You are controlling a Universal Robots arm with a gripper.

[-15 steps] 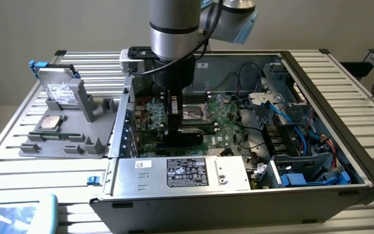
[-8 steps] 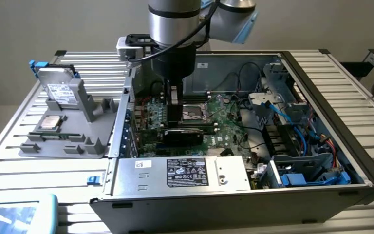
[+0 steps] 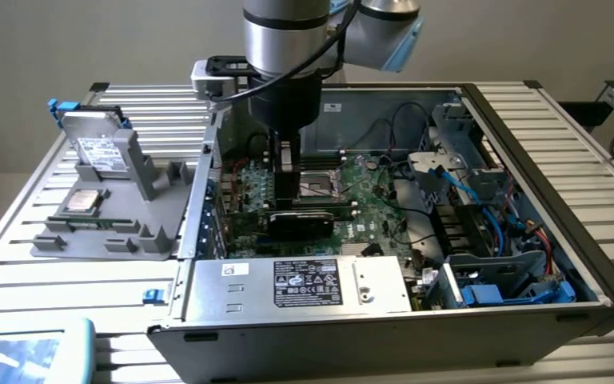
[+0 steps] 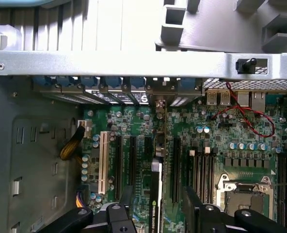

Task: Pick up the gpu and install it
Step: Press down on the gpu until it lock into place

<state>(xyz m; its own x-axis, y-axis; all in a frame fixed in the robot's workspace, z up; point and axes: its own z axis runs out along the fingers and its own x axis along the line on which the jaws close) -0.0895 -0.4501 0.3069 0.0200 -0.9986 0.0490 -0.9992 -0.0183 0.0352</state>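
The gpu stands on edge on the green motherboard inside the open computer case, its black face towards the power supply. From the wrist camera I see the gpu edge-on, white lettering along it, running between the black expansion slots, with its metal end bracket at the case's rear wall. My gripper hangs straight down over the card. In the wrist view my gripper is open, one black finger on each side of the card with a gap to it.
A power supply sits at the case's front, with the CPU socket and red cables beside the slots. A grey holder on the exterior view's left carries a silver hard drive and a memory stick. Blue drive bays fill the case's right.
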